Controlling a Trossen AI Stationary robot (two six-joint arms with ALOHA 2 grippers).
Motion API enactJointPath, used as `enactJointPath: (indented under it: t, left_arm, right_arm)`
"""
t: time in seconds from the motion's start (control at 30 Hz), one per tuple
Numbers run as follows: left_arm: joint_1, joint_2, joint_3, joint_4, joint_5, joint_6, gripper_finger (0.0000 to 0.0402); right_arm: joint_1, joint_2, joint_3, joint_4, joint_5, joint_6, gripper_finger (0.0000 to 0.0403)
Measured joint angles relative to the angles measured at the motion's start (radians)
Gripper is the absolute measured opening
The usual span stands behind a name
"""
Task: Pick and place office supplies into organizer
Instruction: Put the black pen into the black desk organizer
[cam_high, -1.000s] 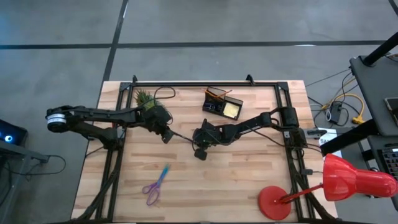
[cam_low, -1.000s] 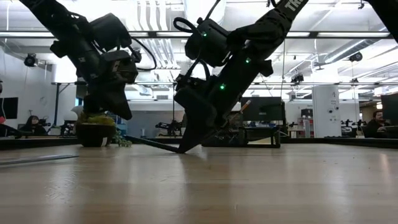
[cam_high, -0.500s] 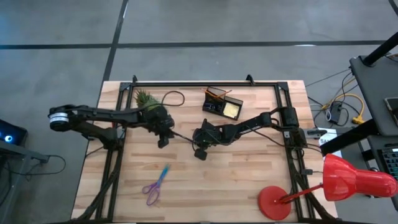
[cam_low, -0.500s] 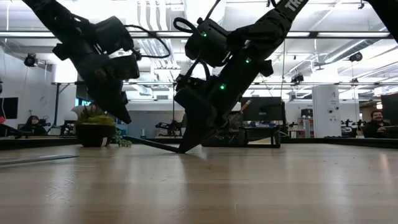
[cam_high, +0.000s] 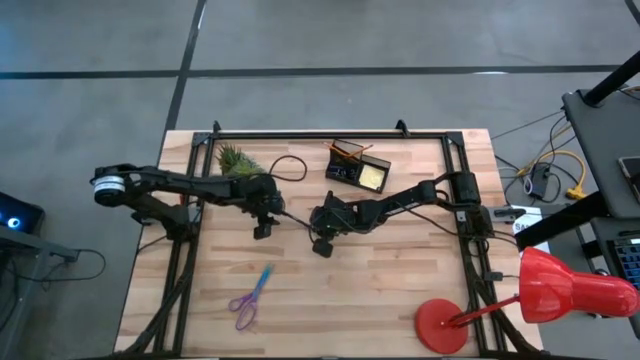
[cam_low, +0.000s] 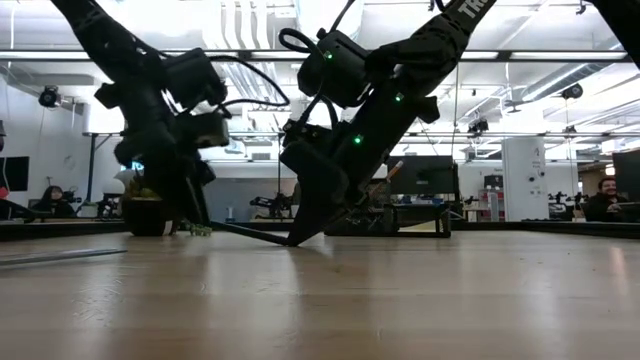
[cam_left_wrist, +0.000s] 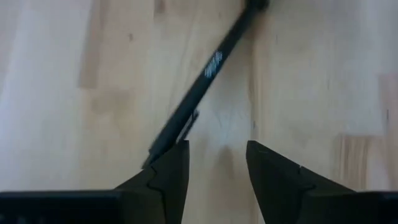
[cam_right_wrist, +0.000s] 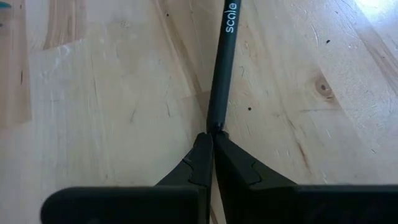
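Black and thin, the pen (cam_right_wrist: 221, 62) lies slanted on the wooden table (cam_high: 400, 290), near the middle, well apart from the organizer (cam_high: 357, 168). The right gripper (cam_right_wrist: 211, 144) pinches one end tight. The left gripper (cam_left_wrist: 216, 163) hangs over the other end, fingers apart. I think the pen could slip or swing if both pull.

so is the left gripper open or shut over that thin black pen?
Open. The left gripper shows a gap between its fingers, with the thin black pen beside one fingertip, ungripped.
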Motion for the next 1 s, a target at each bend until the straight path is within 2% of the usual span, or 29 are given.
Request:
enactJointPath:
  t: [0.23,0.6,1.0]
  left_arm:
    - [-0.002,-0.035,0.066,0.004,0.027,0.014,0.0144]
    - [0.0,0.024,0.065,-0.008,-0.057,0.263,0.0144]
    - [0.0,0.121,0.068,-0.009,-0.082,0.272,0.0139]
  right_arm:
    - [0.0,0.0,0.0,-0.001,0.0,-0.001,0.0009]
    - [0.0,0.0,0.0,-0.002,0.001,-0.002,0.0009]
    - [0.0,0.0,0.0,-0.004,0.0,0.0,0.0009]
